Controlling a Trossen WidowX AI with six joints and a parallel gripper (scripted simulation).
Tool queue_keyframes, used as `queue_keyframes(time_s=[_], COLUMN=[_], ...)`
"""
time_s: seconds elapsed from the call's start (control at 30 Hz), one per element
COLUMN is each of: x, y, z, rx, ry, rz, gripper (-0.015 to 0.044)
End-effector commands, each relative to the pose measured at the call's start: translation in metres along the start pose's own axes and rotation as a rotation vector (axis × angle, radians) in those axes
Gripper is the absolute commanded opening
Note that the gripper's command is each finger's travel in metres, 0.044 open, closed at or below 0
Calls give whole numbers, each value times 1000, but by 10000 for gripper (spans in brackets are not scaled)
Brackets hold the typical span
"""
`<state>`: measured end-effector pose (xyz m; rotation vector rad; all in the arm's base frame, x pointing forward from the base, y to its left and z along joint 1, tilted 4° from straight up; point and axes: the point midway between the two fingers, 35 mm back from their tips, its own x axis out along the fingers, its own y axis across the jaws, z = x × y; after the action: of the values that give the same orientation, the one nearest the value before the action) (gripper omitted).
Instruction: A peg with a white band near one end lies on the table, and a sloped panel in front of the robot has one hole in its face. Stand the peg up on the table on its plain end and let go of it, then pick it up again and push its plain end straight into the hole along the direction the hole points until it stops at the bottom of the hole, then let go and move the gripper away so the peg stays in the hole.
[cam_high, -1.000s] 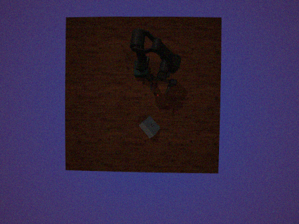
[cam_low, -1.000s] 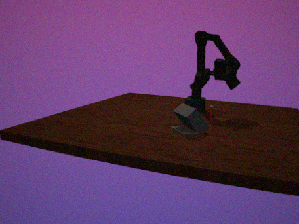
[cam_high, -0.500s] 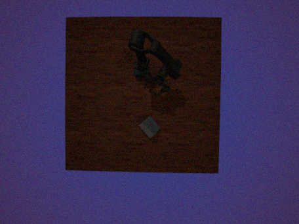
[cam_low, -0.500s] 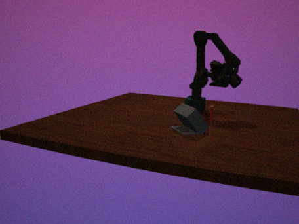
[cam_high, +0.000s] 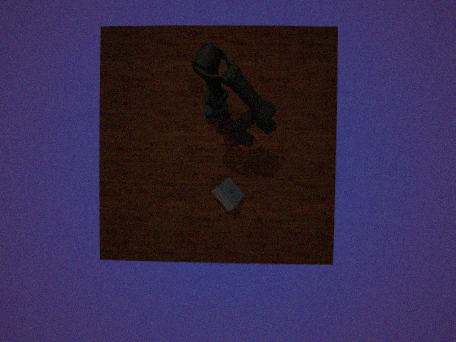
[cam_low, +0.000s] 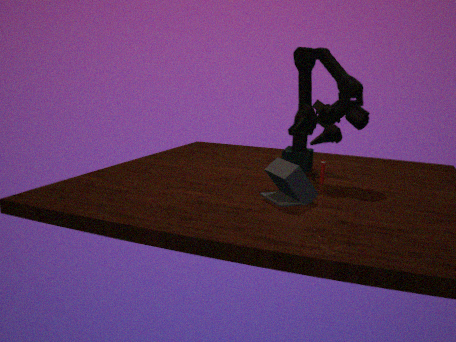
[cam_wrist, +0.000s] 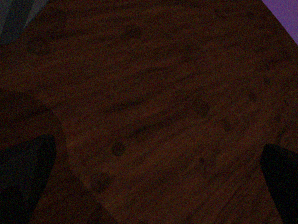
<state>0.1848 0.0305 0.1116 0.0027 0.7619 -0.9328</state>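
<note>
The red peg (cam_low: 322, 179) stands upright on the table in the exterior view, beside the panel, with its pale band at the top. It does not show in the wrist view. The grey sloped panel (cam_high: 228, 194) (cam_low: 299, 181) (cam_wrist: 14, 19) has a small dark hole (cam_high: 231, 191) in its face; only a corner of the panel shows at the upper left of the wrist view. My gripper (cam_low: 316, 125) (cam_wrist: 160, 151) is wide open and empty, above table height. It is tilted and stands apart from the peg.
The wooden table (cam_high: 150, 200) (cam_low: 175, 200) (cam_wrist: 165, 90) carries the arm's base (cam_low: 298, 159) behind the panel. A thin flat plate (cam_low: 272, 197) juts from the panel's foot. The arm's shadow falls on the table beside the peg. A table edge crosses the wrist view's upper right.
</note>
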Motion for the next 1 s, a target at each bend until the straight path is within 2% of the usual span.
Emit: queue_keyframes(time_s=[0.0,0.27,0.53,0.97], x=[2,3,-2,-15], y=[4,16,34,64], z=[-7,-17,-17,3], rx=[-32,-103,-164,-236], ry=[138,383,584,744], rz=[2,63,213,549], gripper=[440,440,440,440])
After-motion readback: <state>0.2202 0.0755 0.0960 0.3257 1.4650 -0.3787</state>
